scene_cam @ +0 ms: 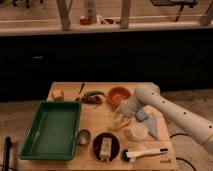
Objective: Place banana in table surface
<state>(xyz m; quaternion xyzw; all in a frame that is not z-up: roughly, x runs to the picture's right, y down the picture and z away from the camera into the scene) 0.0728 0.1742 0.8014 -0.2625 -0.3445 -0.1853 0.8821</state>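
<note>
The small pale-yellow banana lies at the middle of the light wooden table surface, just in front of the orange bowl. My gripper hangs from the white arm that reaches in from the right. It is right over the banana's upper end and close to or touching it. I cannot tell whether the banana rests fully on the planks.
A green tray fills the table's left side. A round yellow-orange fruit and a long green vegetable lie at the back. In front are a metal cup, a dark plate, a white brush, a clear container and a grey-blue pack.
</note>
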